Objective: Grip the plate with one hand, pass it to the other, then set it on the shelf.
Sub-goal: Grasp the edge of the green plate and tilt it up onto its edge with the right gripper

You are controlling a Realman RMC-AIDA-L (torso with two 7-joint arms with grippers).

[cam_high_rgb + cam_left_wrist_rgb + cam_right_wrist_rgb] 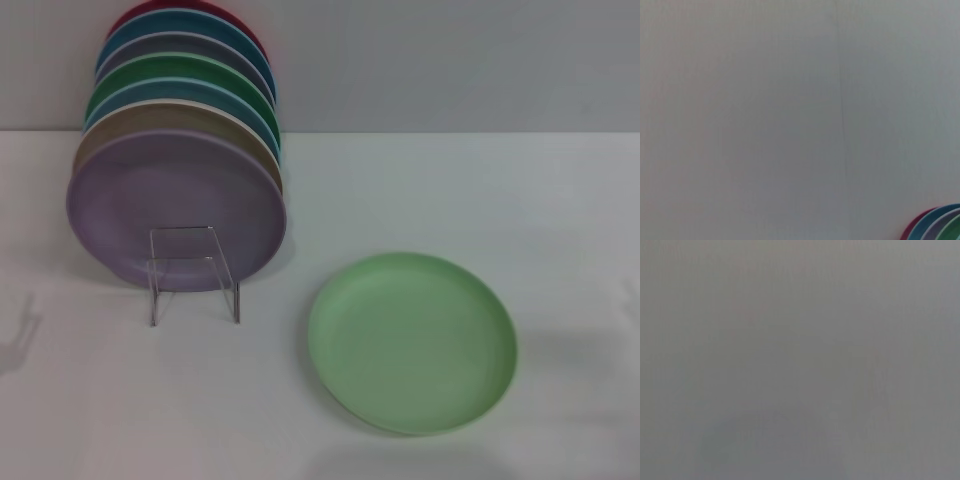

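The pale pastel green plate (412,342) lies flat on the white table, right of centre and near the front. The wire plate rack (193,272) stands to its left and holds a row of upright plates, with its front slot free. The lilac plate (176,208) is the frontmost in the row. Neither gripper shows in any view. The left wrist view shows only a blank wall and the rims of the rack's rear plates (935,225). The right wrist view shows only plain grey.
Behind the lilac plate stand several more plates, among them a beige one (120,135), blue ones, a darker green one (180,72) and a red one (215,12) at the back. A grey wall rises behind the table (480,190).
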